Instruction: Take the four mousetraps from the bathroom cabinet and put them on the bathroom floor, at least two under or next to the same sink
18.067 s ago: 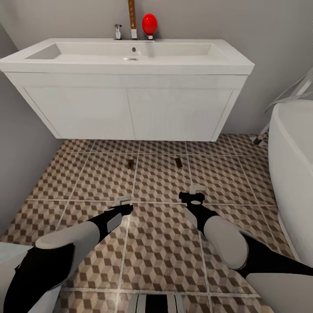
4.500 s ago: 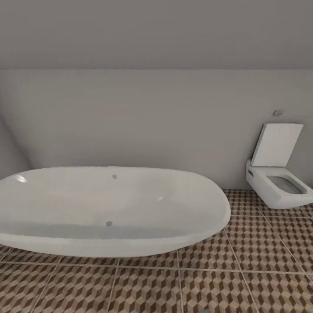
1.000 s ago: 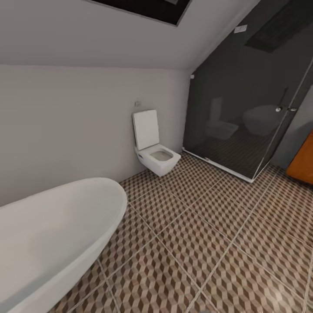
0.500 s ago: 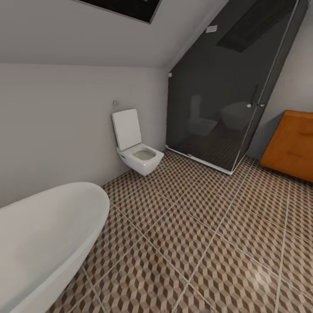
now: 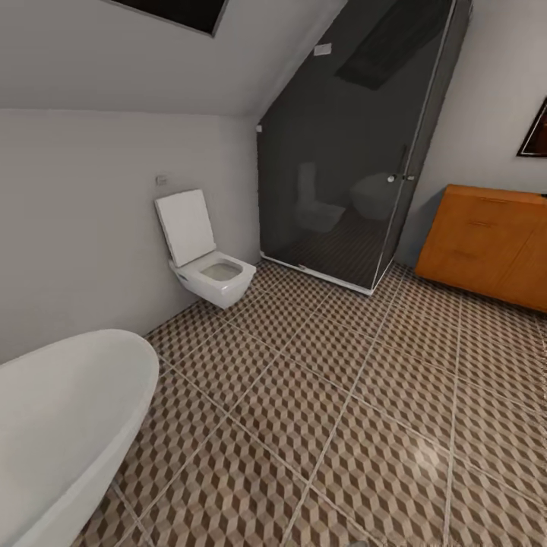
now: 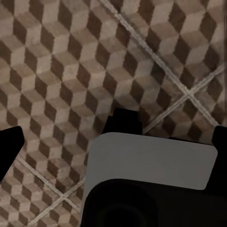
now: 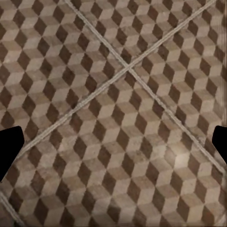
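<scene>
The head view showed the bathroom floor (image 5: pixel 334 410), tiled in large squares with a brown, beige and white cube pattern and pale grout lines. It ran from the near edge of the view to the far walls. An oval white bathtub (image 5: pixel 53 425) stood at the lower left. A wall-hung white toilet (image 5: pixel 205 266) with its lid raised was mounted on the grey wall beyond the tub. A dark glass shower enclosure (image 5: pixel 342 152) filled the far corner, just beside the toilet. An orange wooden cabinet (image 5: pixel 486 243) stood against the right-hand wall, well apart from the tub.

In the left wrist view, the left pincer (image 6: pixel 113 139) was spread wide: its dark fingertips (image 6: pixel 9 146) sat at opposite edges of the picture with nothing between them. Below it lay the floor (image 6: pixel 71 61), crossed by grout lines. A grey and black part (image 6: pixel 146 184) of the robot itself showed low in the picture, hiding some of the tiles.

In the right wrist view, the right pincer (image 7: pixel 113 144) was likewise spread wide and held nothing, with one fingertip (image 7: pixel 9 149) at each side edge. The patterned floor (image 7: pixel 118 118) lay directly beneath it, with a grout crossing between the tips.
</scene>
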Motion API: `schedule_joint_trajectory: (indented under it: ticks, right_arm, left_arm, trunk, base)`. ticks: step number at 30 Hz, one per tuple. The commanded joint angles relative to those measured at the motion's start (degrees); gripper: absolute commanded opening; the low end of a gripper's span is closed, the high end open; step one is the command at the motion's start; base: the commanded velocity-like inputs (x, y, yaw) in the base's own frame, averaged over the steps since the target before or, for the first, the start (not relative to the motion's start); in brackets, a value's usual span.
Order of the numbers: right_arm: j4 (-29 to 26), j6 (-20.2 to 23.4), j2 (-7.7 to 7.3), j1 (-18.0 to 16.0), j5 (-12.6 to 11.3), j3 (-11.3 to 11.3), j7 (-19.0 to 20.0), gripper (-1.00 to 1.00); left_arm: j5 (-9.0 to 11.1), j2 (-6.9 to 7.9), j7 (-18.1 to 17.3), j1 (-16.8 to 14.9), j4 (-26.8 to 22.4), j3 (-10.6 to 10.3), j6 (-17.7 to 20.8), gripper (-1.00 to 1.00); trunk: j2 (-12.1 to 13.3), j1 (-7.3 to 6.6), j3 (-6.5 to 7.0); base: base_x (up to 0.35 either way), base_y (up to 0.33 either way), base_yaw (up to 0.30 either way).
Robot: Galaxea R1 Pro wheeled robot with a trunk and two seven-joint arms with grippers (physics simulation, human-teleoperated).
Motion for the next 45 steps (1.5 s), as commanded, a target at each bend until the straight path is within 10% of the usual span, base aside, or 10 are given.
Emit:
schedule_joint_trajectory:
  ticks: [1,45]
  right_arm:
    - [0.08,-0.05,0.03,-0.04,0.6,-0.33,-0.41,1.0]
    - [0.07,-0.08,-0.1,-0.04,0.44,-0.41,-0.42,1.0]
  left_arm:
    - [0.33,0.14,0.47,-0.04,-0.23,-0.44,-0.05,1.0]
    - [0.36,0.17,0.64,-0.04,-0.07,-0.53,0.06,1.0]
  trunk:
    - [-0.02,0.0,-0.07]
    - [-0.02,0.0,-0.2]
  base:
    - [0.0,0.0,-0.275]
    - [0.0,0.0,-0.279]
